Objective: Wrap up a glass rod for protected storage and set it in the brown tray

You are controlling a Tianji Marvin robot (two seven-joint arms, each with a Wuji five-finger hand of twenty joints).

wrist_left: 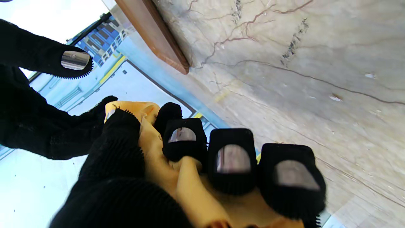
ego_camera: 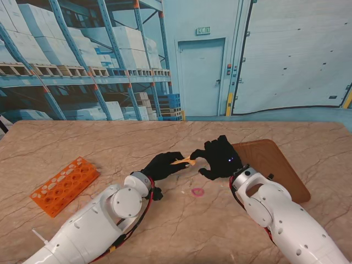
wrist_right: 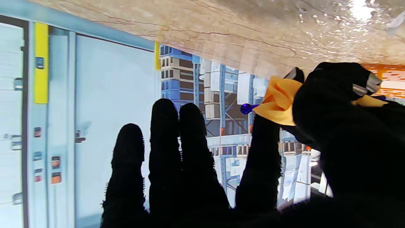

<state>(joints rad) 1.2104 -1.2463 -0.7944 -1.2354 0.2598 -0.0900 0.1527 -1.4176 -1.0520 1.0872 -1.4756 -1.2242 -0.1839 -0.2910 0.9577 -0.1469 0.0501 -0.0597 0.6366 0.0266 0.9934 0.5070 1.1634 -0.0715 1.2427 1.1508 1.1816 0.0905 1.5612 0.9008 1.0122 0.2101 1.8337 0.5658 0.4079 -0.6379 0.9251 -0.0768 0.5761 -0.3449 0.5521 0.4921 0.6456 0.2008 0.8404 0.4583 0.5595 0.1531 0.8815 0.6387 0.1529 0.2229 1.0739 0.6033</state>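
My left hand [ego_camera: 164,165] is shut on a yellow cloth bundle [ego_camera: 183,161] held a little above the table's middle. In the left wrist view its fingers [wrist_left: 232,158] curl tightly over the yellow cloth [wrist_left: 158,148]. The blue tip of the glass rod [wrist_right: 245,108] pokes out of the cloth [wrist_right: 277,99] in the right wrist view. My right hand [ego_camera: 221,158] faces the bundle with its fingers [wrist_right: 164,142] spread, and one finger [wrist_right: 261,152] reaches up to the cloth's end. The brown tray [ego_camera: 278,165] lies just right of that hand.
An orange test-tube rack [ego_camera: 63,184] lies at the left of the marble table [ego_camera: 181,225]. A small pink ring [ego_camera: 197,192] sits on the table nearer to me than the hands. The tray's edge [wrist_left: 155,34] shows in the left wrist view.
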